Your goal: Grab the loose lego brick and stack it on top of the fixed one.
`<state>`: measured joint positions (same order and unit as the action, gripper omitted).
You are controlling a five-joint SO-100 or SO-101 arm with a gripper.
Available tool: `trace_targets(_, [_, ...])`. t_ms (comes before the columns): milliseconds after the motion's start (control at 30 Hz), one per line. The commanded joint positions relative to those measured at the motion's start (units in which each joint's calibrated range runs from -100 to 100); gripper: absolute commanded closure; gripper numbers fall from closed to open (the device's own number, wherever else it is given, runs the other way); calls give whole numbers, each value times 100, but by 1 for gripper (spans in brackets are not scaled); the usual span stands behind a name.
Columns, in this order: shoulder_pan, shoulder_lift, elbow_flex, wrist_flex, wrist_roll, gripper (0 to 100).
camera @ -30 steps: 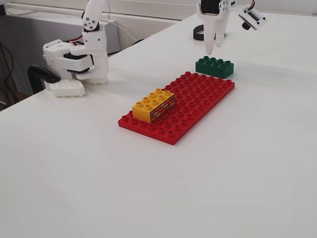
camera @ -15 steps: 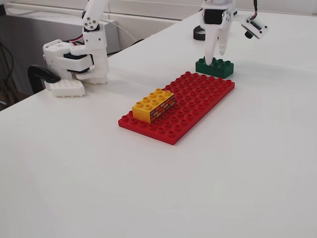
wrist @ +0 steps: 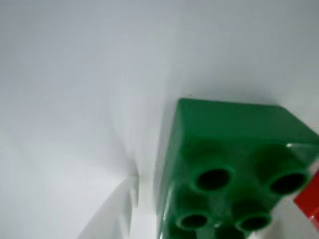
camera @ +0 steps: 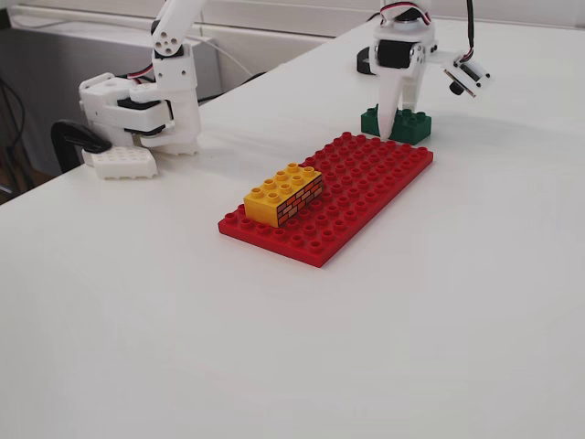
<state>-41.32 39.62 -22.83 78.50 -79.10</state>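
The dark green loose brick point(camera: 416, 124) rests on the white table at the far corner of the red baseplate point(camera: 366, 187). In the wrist view it fills the lower right point(wrist: 224, 144), studs showing. My gripper point(camera: 394, 126) is down over it, jaws straddling it. One white finger point(wrist: 112, 214) stands to the brick's left with a thin gap between them, so the jaws look open. The other finger is hidden. The yellow fixed brick point(camera: 283, 194), with brick-wall sides, sits on the near left part of the baseplate, well apart from the gripper.
The arm's white base point(camera: 137, 110) stands at the table's left edge beside a white studded block point(camera: 119, 163) and a black clamp point(camera: 73, 137). A sliver of the baseplate point(wrist: 309, 201) shows at the wrist view's right edge. White table point(camera: 366, 347) lies in front.
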Motion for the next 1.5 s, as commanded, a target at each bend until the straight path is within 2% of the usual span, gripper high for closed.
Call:
trace_targets(0, [-67,-92,29,-27,-51,91])
trace_targets(100, [-67,-92,29,-18,-51,100])
trace_targets(300, [-141,-118,-124,155,1,98])
trace_targets(367, [-252,-185,-378,615,6,98])
trace_targets(467, [-364,-516,-812,1925,215,98])
trace_targets(667, [-37,-1591,-704,2116,2353,98])
trace_targets(933, [942,-3064,201,2133,4847,98])
trace_targets(1167, [1951,-4368,1432,2124,6431,98])
trace_targets(1467, [3702,-5376,3224,2046,7894,98])
